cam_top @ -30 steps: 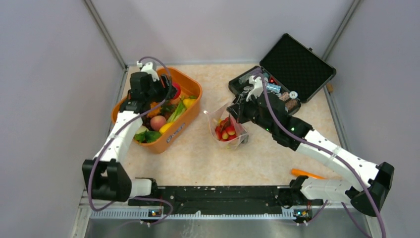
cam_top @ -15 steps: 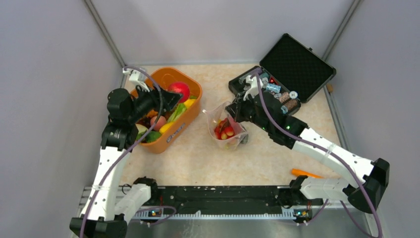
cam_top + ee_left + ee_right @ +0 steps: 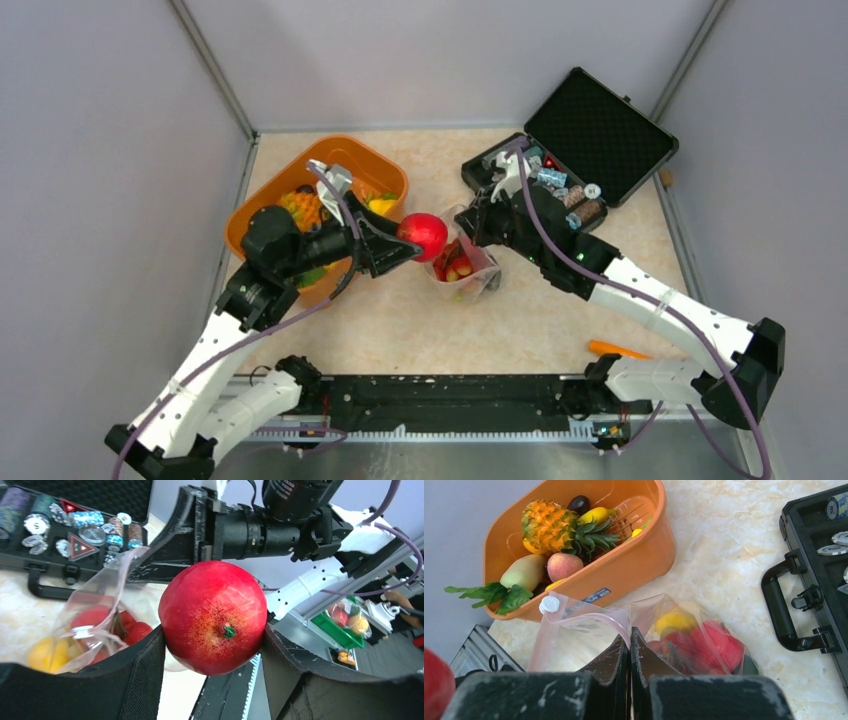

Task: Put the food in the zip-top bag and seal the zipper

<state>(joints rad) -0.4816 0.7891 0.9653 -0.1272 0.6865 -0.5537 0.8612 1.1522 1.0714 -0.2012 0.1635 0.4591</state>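
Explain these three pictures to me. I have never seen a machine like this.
Two robot arms stand on a table. One picture looks down from above; the other two come from cameras on each wrist. The left claw holds a red apple beside the zip-top bag, which the right claw pinches by its edge. The bag already holds toy food. An orange basket with more food and an open black case of chips also lie there.
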